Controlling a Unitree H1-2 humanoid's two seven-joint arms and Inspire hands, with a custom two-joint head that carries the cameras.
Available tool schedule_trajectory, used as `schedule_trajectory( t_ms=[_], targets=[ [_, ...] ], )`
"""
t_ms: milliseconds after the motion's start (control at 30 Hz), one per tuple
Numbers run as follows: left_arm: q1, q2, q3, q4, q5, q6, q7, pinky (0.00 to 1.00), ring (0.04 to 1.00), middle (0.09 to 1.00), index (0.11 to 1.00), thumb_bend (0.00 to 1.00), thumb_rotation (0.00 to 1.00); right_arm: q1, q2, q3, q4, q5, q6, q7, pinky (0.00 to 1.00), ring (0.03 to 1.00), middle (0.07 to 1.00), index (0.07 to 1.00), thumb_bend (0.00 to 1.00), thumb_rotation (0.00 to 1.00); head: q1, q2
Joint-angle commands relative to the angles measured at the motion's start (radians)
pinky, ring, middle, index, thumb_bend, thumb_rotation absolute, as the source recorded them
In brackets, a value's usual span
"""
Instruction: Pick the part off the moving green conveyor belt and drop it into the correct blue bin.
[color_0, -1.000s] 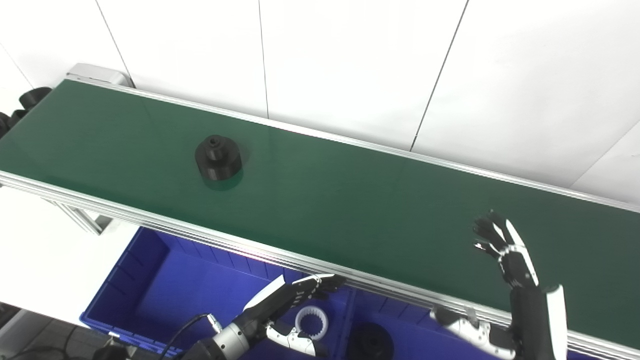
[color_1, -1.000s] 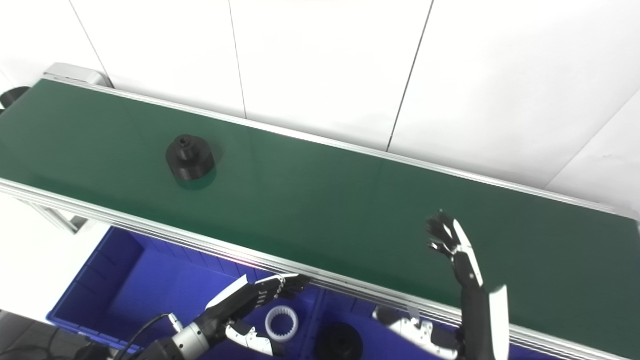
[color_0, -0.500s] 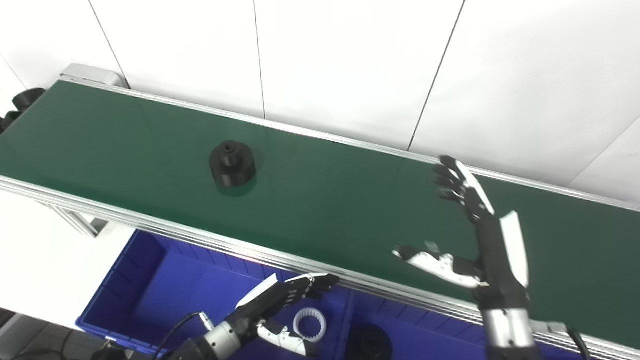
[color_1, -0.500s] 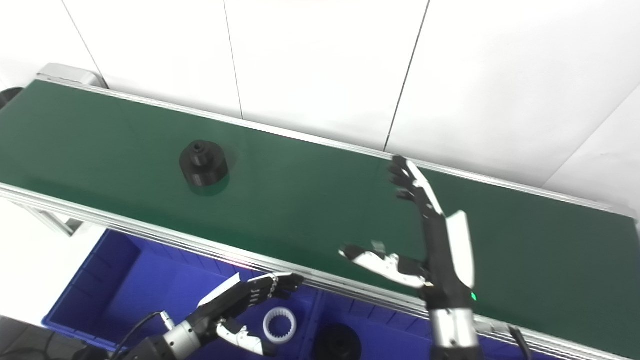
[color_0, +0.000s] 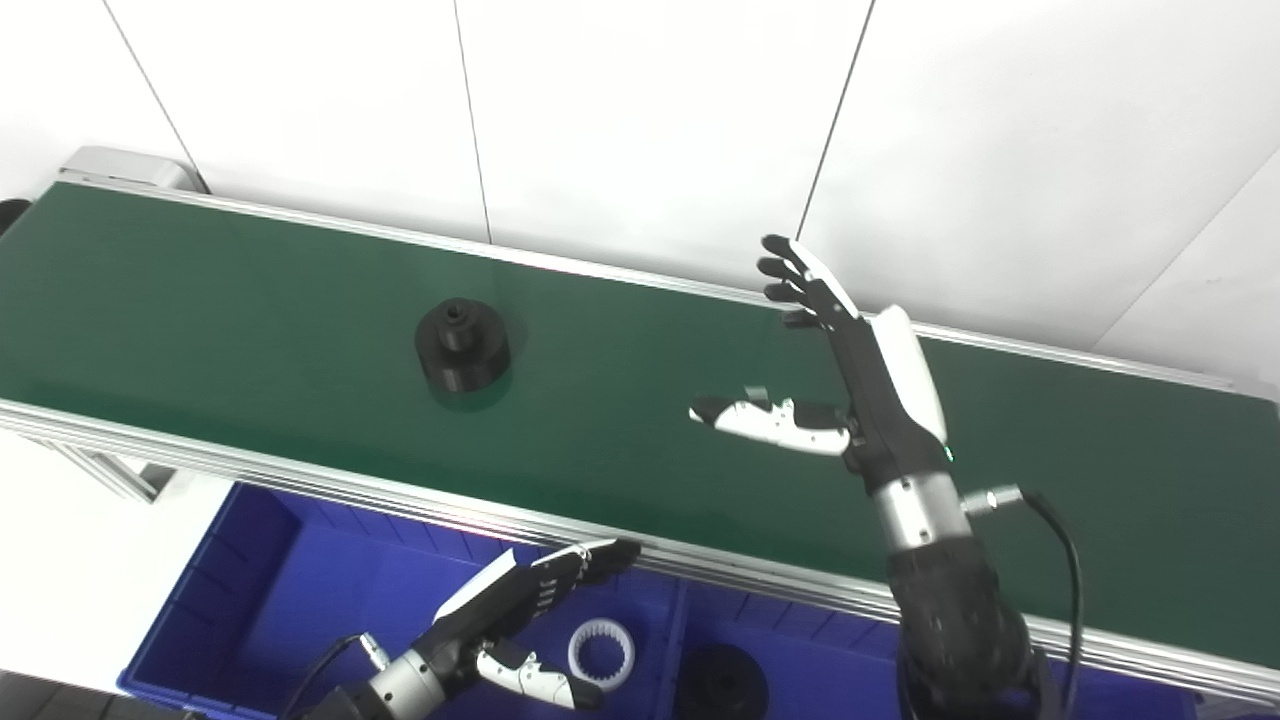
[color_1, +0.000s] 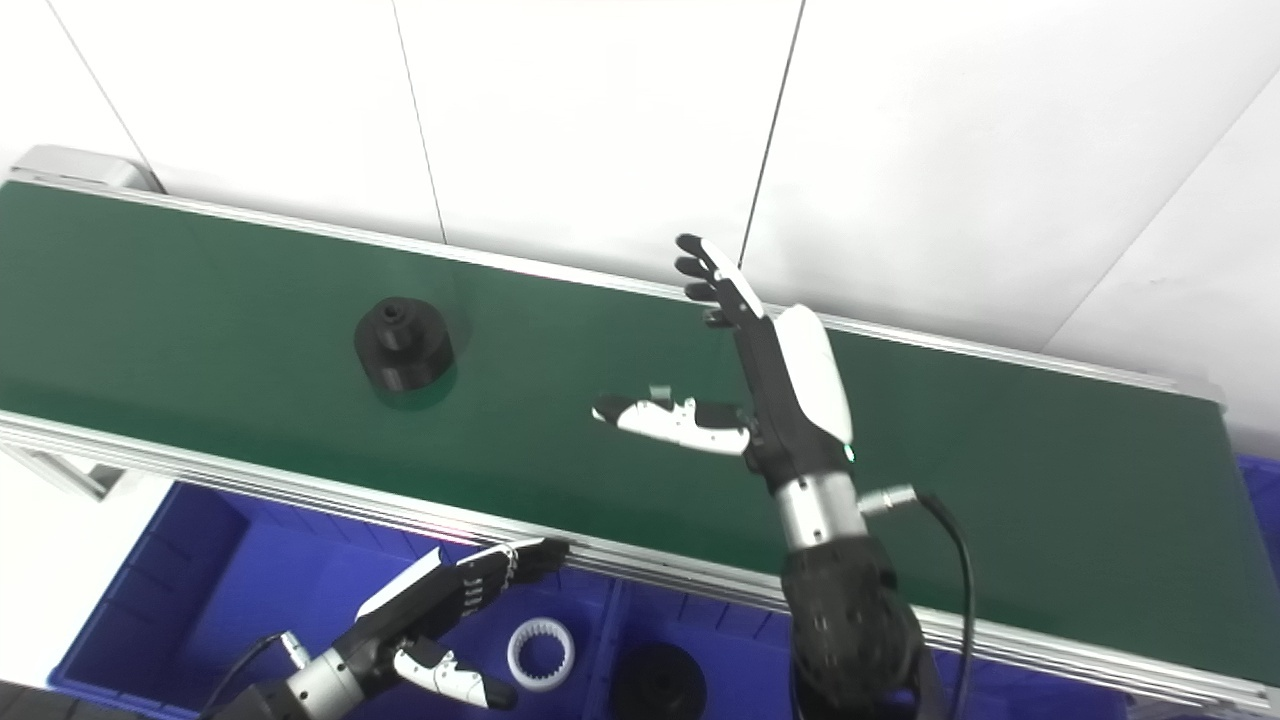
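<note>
A black round part (color_0: 462, 344) with a raised hub stands on the green conveyor belt (color_0: 250, 300), left of middle. My right hand (color_0: 860, 385) is raised over the belt to the right of the part, open, fingers stretched toward the far rail and thumb pointing left at the part, with a wide gap of belt between them. My left hand (color_0: 525, 600) hovers open and flat below the belt's near rail, over the blue bin (color_0: 290, 590).
Two blue bins sit under the belt's near rail. The left one holds a white toothed ring (color_0: 601, 655); the one to its right (color_0: 810, 660) holds a black round part (color_0: 721, 685). A white panelled wall rises behind the belt.
My right hand has risen from the near right edge of the belt and swung up and left over it, toward the part. The part has ridden rightward on the belt. The camera has shifted.
</note>
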Motion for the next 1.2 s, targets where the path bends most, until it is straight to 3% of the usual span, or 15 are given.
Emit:
schedule_trajectory(
  t_ms=[0, 300, 600, 967, 1167],
  targets=[
    [-0.005, -0.005, 0.009, -0.015, -0.008, -0.033, -0.01, 0.92, 0.912, 0.903, 0.879, 0.99, 0.3, -0.073, 0.002, 0.004, 0.03, -0.006, 0.011, -0.001, 0.75, 0.813, 0.849, 0.906, 0.84, 0.44, 0.001, 0.0],
    [-0.003, -0.008, 0.005, -0.023, 0.001, -0.033, -0.029, 0.93, 0.921, 0.909, 0.88, 0.99, 0.33, -0.296, -0.007, 0.066, 0.27, -0.059, 0.061, 0.029, 0.7, 0.813, 0.86, 0.918, 0.89, 0.51, -0.007, -0.017],
    [0.012, -0.015, 0.003, -0.036, 0.002, -0.033, -0.049, 0.86, 0.892, 0.892, 0.867, 0.99, 0.32, -0.433, 0.012, 0.129, 0.449, -0.091, 0.066, 0.015, 0.73, 0.828, 0.88, 0.913, 0.92, 0.52, -0.015, -0.021],
    [0.013, -0.016, -0.008, -0.031, 0.019, -0.033, -0.048, 0.84, 0.886, 0.899, 0.875, 0.99, 0.35, -0.488, 0.035, 0.191, 0.559, -0.135, 0.081, 0.011, 0.73, 0.844, 0.881, 0.905, 0.92, 0.51, -0.004, -0.016],
    [0.018, -0.02, -0.026, -0.039, 0.036, -0.033, -0.017, 0.84, 0.883, 0.895, 0.87, 0.99, 0.35, -0.497, 0.028, 0.227, 0.618, -0.15, 0.054, 0.014, 0.76, 0.845, 0.879, 0.907, 0.91, 0.52, 0.011, -0.015]
  ],
)
